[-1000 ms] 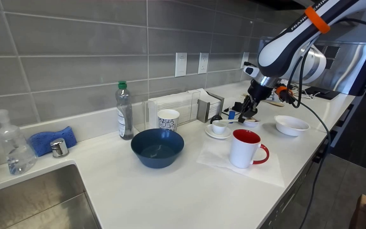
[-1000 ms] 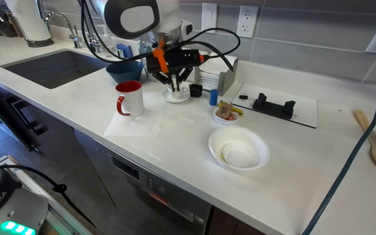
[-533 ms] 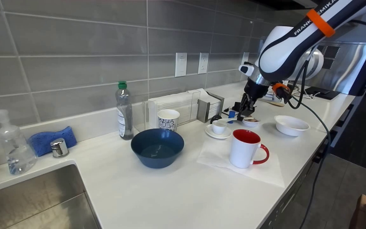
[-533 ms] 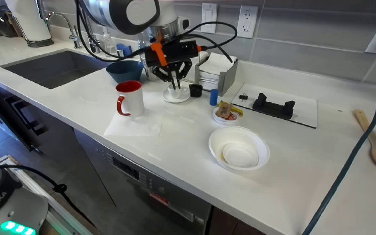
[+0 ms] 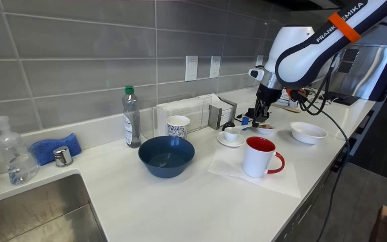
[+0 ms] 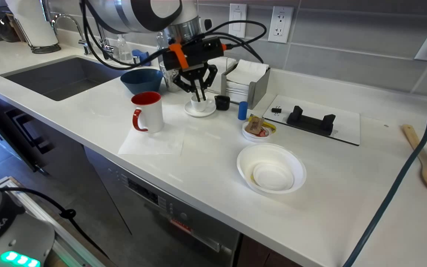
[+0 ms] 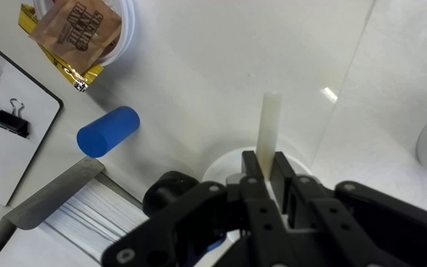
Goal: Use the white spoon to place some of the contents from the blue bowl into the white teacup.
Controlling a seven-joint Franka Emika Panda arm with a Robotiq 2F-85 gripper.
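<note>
The pincer (image 7: pixel 264 159) is gripping the white spoon (image 7: pixel 269 126) by its handle, and the spoon's far end is lying at the mouth of the white teacup (image 5: pixel 231 135); whether inside or above, the views are not showing. The teacup is standing on its saucer (image 5: pixel 230 145), nearer the back edge of the countertop (image 5: pixel 166 208) than the front. The blue bowl (image 5: pixel 166 164) is standing near a back corner of the sink (image 5: pixel 42 196)

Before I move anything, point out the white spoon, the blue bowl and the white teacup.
White spoon (image 7: pixel 268 129): in the wrist view, on its handle.
Blue bowl (image 5: pixel 166 172): in an exterior view, on its outer wall.
White teacup (image 5: pixel 231 135): in an exterior view, on its outer side.
</note>
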